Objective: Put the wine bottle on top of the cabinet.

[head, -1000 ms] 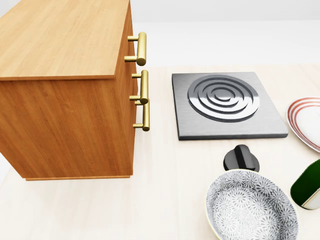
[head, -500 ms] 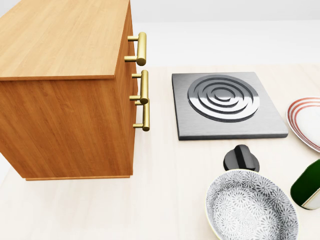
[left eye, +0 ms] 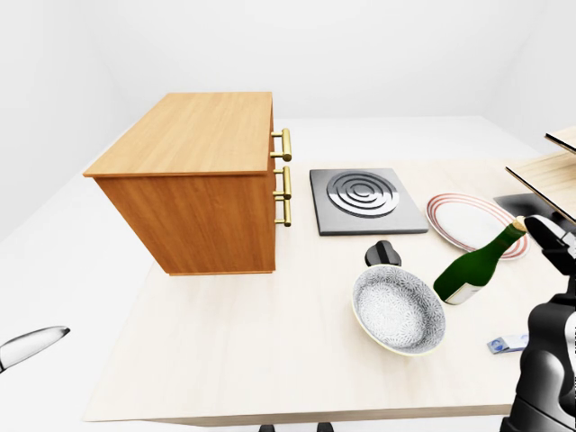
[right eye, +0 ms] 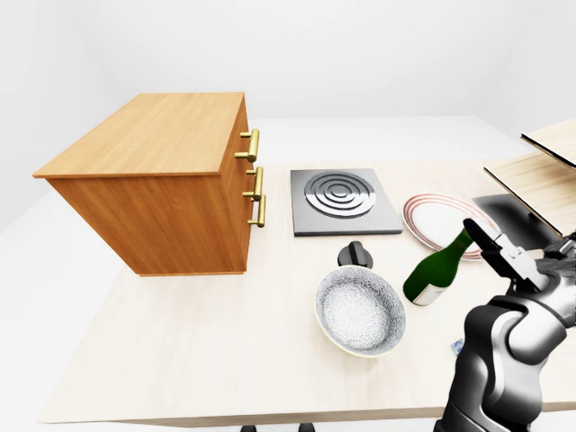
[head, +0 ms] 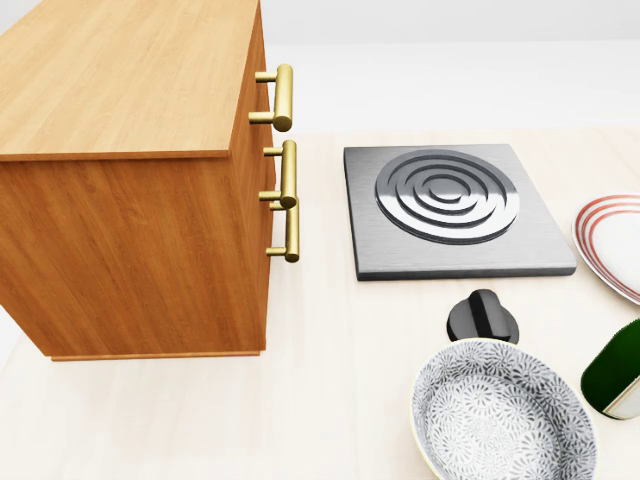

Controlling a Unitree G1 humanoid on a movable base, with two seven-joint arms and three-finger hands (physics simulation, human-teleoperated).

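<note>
The wine bottle [left eye: 474, 268] lies tilted on the table [left eye: 270, 360], its base toward the patterned bowl [left eye: 397, 310] and its corked neck pointing up and to the right, over the rim of the red-striped plate [left eye: 468, 220]. The right hand [right eye: 504, 252] is raised right at the neck end with its fingers spread; whether they touch the glass I cannot tell, and nothing is gripped. The left hand is not in view, unless the shiny sliver at the left-eye view's lower left edge belongs to it.

Risks, as I judge them: a grasp taken only at the thin neck could let the heavy body swing or slip, and a nudge could roll the bottle into the bowl or the black knob [left eye: 384, 254] just beyond it. The cabinet [left eye: 202, 180] stands well apart to the left, beyond the burner plate [left eye: 364, 200], so the carry is long and high, and a low pass could clip its brass handles [left eye: 286, 175] or top edge.
</note>
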